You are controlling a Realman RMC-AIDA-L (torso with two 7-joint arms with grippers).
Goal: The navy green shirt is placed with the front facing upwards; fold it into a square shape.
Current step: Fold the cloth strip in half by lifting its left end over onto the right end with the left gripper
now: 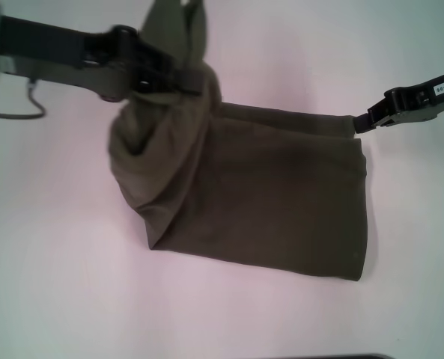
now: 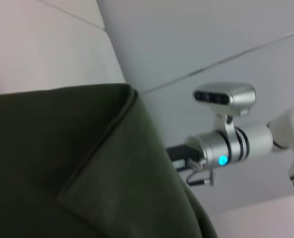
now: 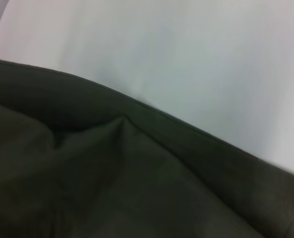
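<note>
Shirt mid-fold, both tools clenched on fabric.
Navy green shirt (image 1: 251, 202) looks soft, light, droopy: left tool (image 1: 178, 75) grips bunched cloth upper left; right tool (image 1: 359, 124) pinches right-edge corner above counter (image 1: 49, 262).

The head camera looks down from above both pincers, while each wrist camera sits close over the shirt (image 1: 266, 202) they all share.

Black left gripper (image 1: 165, 75) – thin grey cable, black right gripper (image 1: 368, 120) – white label
</note>
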